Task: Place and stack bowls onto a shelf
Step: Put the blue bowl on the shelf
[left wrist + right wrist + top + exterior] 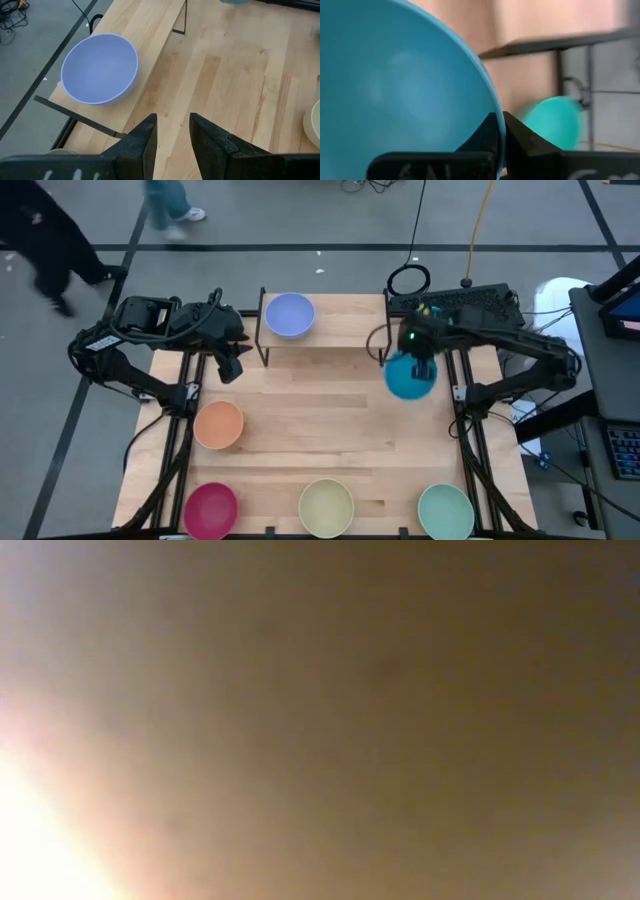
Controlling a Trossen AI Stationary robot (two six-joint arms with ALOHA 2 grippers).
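Overhead view, centre right: the right gripper point(418, 363) is clenched on the near rim of a cyan bowl point(408, 377), carried above the tabletop point(330, 420) just right of the shelf point(340, 323). From the fingers the free shelf space lies to the left and slightly up-frame, beside the periwinkle bowl point(289, 314) already set at the shelf's left end; the right arm is the nearer one. The left gripper point(228, 367), at upper left, hangs with fingers released, empty. Count: seven bowls in all, namely one periwinkle, one cyan, one teal, one orange point(218, 425), one magenta point(210, 510), one pale yellow point(326, 507), one mint green point(445, 511); one shelf
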